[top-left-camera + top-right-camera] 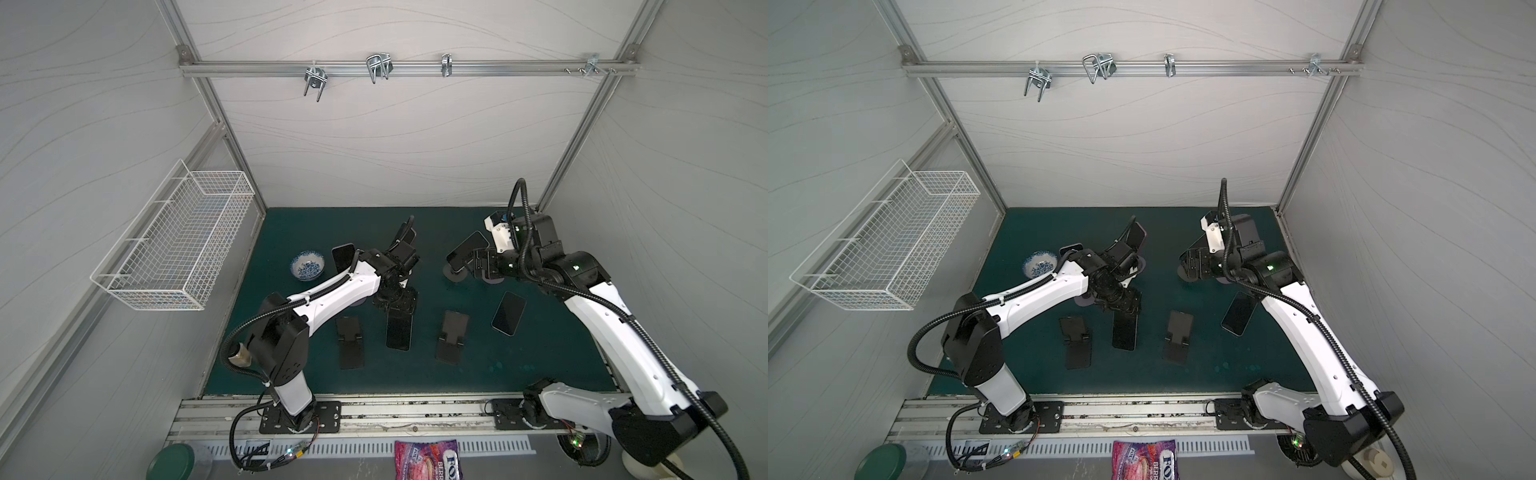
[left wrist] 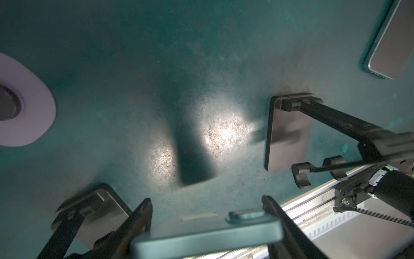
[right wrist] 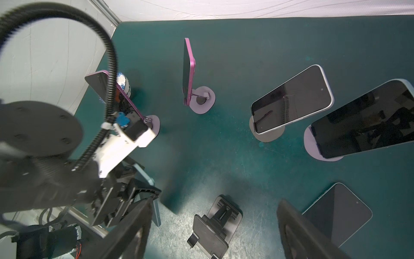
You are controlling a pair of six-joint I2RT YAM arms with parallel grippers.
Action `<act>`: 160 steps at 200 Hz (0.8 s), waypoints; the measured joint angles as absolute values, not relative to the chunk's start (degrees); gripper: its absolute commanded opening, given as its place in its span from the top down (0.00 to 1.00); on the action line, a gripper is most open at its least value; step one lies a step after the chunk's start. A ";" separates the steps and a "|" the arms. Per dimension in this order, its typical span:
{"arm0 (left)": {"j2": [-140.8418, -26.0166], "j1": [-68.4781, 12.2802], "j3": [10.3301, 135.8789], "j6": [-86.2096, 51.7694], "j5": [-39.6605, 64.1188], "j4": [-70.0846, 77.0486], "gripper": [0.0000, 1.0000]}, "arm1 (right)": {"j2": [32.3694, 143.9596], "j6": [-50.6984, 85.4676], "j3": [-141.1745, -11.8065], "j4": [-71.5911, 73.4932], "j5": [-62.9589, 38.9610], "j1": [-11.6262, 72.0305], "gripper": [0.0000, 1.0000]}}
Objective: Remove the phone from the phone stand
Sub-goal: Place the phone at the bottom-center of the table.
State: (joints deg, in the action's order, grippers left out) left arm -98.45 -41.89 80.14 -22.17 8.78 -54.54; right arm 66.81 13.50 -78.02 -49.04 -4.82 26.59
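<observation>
Phone clamped in left gripper, above mat

Boxed in by pale, wavy-lined wall panels in aluminium framing. Floored with a dark teal mat. Hung with a white wire basket on the left wall, metal hooks along the far rail.

teal phone blurred and cropped, snack bag cut off
</observation>
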 measured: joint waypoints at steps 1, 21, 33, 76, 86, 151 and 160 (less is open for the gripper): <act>-98.65 -41.89 80.25 -22.09 8.78 -54.54 0.45 | 66.81 13.50 -78.02 -49.04 -4.82 26.59 0.13; -100.71 -41.69 81.41 -21.17 8.88 -54.72 0.49 | 66.81 13.50 -77.93 -49.04 -5.08 26.59 0.13; -101.78 -41.67 81.80 -20.99 9.04 -55.00 0.50 | 66.81 13.52 -77.91 -49.04 -5.17 26.59 0.13; -105.19 -41.63 82.00 -20.97 9.28 -55.11 0.50 | 66.76 13.54 -77.91 -49.04 -5.37 26.59 0.13; -106.28 -41.63 82.56 -20.97 9.34 -55.40 0.51 | 66.70 13.54 -77.91 -49.06 -5.41 26.59 0.12; -111.46 -41.43 86.59 -19.66 10.39 -57.14 0.50 | 66.57 13.67 -77.21 -49.08 -6.31 26.55 0.12; -111.94 -41.25 86.96 -19.42 10.85 -57.41 0.50 | 66.57 13.69 -76.90 -49.08 -6.55 26.55 0.12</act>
State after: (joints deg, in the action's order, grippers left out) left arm -111.94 -41.25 86.96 -19.42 10.85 -57.41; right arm 66.57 13.69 -76.90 -49.08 -6.55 26.55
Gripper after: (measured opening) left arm 0.723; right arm 0.876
